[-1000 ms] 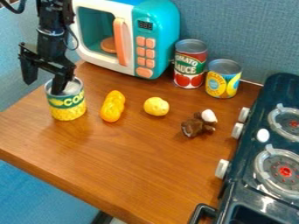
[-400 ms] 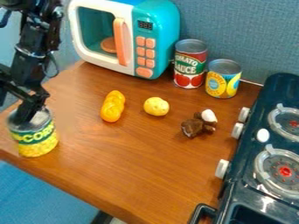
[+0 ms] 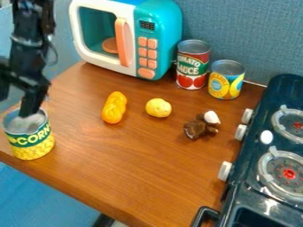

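Observation:
The black gripper (image 3: 16, 105) hangs at the left side, over the table's left end. Its two fingers stand apart, and the right fingertip overlaps the back of the top of the corn can (image 3: 31, 141). Whether that tip is inside the can or just above it, I cannot tell. This can, with its green and yellow label, stands upright near the left front edge. To its right lie a yellow-orange lumpy piece (image 3: 114, 107), a round pale yellow one (image 3: 158, 107) and a brown one (image 3: 199, 128) with a white tip (image 3: 211, 117).
A teal and white toy microwave (image 3: 161, 40) stands at the back. Beside it are a tomato sauce can (image 3: 192, 66) and a yellow-and-blue can (image 3: 226, 80). The dark toy stove (image 3: 251, 170) takes up the right side of the wooden table (image 3: 142, 177).
The corn can has slid left and toward the front edge, with the gripper moving the same way. Most recently, the fingertip has risen a little against the can.

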Tool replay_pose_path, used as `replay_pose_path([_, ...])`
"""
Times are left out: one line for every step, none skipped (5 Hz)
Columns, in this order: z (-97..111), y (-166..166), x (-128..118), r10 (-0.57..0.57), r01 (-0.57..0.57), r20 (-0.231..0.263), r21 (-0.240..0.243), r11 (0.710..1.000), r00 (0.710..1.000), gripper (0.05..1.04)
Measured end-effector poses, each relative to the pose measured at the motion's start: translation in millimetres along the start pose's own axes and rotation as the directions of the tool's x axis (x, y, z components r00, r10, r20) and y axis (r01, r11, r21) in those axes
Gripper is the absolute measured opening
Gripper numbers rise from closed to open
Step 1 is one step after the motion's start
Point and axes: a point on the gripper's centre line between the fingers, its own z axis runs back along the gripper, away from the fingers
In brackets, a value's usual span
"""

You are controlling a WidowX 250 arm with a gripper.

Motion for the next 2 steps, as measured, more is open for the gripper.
replay_pose_path([19.2, -9.5, 8.8, -0.015, 0.017, 0.090, -0.023, 1.000, 0.996, 1.001])
replay_pose_path([48.2, -35.1, 4.3, -0.072, 0.083, 0.196, -0.049, 0.995, 0.978, 1.001])
